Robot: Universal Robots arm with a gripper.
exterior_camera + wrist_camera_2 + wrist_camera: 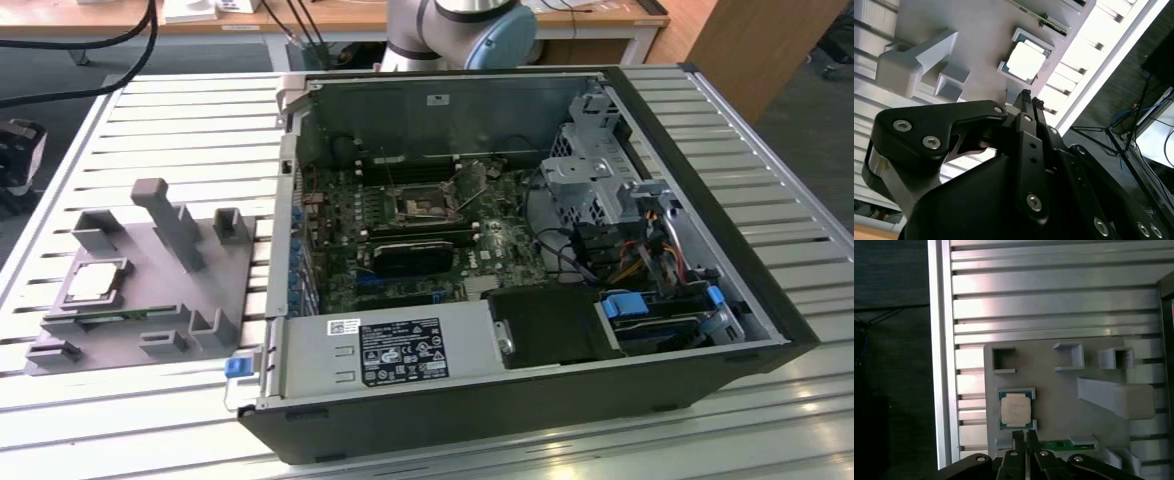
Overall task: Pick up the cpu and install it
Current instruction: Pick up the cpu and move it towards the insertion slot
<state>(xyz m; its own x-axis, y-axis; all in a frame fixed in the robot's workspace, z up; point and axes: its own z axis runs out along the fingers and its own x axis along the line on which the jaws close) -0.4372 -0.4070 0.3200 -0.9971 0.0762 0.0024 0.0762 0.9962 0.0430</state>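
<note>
The cpu (96, 282) sits flat in a recess of the grey fixture (220, 290) at the exterior view's left; judged light, rigid, fragile, best gripped by opposite edges; the gripper (1024, 436) hangs over it, fingers clenched, empty.

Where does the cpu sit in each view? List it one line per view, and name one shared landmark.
Exterior view: the cpu lies in a pocket of the grey fixture, at the exterior view's left, outside the computer case.
Second wrist view: the cpu lies just beyond the gripper.
First wrist view: the cpu lies just beyond the gripper.
Shared landmark: the fixture's tall post.
</note>
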